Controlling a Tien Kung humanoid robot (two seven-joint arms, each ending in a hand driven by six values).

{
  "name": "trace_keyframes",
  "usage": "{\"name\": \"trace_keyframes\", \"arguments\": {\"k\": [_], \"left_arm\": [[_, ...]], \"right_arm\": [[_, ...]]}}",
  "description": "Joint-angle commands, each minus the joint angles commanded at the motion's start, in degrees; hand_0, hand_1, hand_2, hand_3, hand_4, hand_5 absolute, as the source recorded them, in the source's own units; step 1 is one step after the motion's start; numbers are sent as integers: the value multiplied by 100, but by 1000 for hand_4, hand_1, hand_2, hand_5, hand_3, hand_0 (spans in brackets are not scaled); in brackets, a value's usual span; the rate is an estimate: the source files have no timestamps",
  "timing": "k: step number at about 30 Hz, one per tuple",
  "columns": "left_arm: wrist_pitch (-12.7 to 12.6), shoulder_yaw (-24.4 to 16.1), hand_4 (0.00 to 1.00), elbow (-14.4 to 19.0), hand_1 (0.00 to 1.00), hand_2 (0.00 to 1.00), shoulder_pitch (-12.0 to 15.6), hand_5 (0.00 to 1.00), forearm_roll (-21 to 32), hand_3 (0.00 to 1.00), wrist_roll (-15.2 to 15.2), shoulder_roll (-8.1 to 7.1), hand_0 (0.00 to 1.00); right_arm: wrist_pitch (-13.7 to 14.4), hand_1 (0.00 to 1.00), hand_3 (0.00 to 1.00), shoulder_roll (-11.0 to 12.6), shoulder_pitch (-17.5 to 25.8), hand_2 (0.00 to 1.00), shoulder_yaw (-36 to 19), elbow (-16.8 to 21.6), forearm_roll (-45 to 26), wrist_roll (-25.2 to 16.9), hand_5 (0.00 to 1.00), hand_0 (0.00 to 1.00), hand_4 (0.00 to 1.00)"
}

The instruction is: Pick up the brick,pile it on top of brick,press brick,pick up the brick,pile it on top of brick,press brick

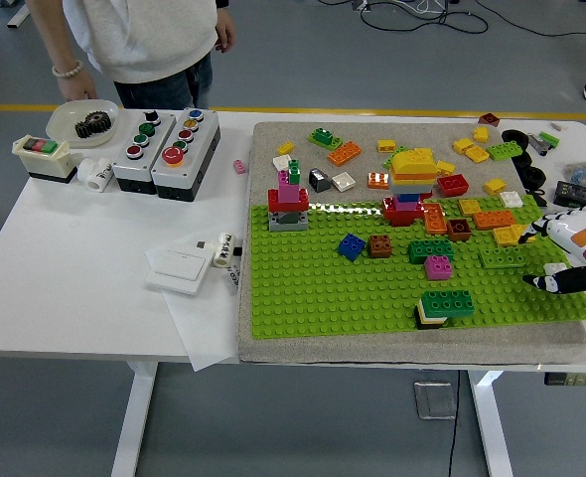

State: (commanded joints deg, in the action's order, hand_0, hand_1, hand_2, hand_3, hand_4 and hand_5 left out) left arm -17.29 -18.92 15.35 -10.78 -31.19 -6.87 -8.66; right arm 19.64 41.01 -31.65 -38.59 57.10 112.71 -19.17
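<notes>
A green studded baseplate (pixel 323 288) lies on a grey mat. On it stand a tall stack topped with yellow bricks (pixel 412 182), a red, pink and green stack (pixel 289 199) and a dark green brick on a cream one (pixel 445 305). Single blue (pixel 351 245), brown (pixel 379 245), green (pixel 429 250), magenta (pixel 437 266) and light green (pixel 502 256) bricks sit between them. My right hand (pixel 557 281) hovers low over the baseplate's right edge, just right of the light green brick. A small white brick is in view between its fingers. The left arm is out of sight.
Loose bricks (pixel 477 149) are scattered over the mat's back. Two button boxes (pixel 164 149), a switch box (pixel 40 157), a plate with a gear (pixel 79 121) and papers (pixel 189 263) sit at the left. A person stands at the far left, one hand (pixel 74 87) by the plate.
</notes>
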Motion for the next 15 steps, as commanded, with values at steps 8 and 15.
{"name": "trace_keyframes", "arguments": {"k": [8,15], "left_arm": [[18,-40,683,6,791,765,12,640,-91,622,-27,-3,783],[17,-34,683,9,791,765,4,640,-79,622,-25,-3,783]], "right_arm": [[50,582,626,-115,-125,640,-26,194,-60,171,346,541,818],[-11,579,623,-138,-162,635,-28,204,-63,151,341,541,814]]}}
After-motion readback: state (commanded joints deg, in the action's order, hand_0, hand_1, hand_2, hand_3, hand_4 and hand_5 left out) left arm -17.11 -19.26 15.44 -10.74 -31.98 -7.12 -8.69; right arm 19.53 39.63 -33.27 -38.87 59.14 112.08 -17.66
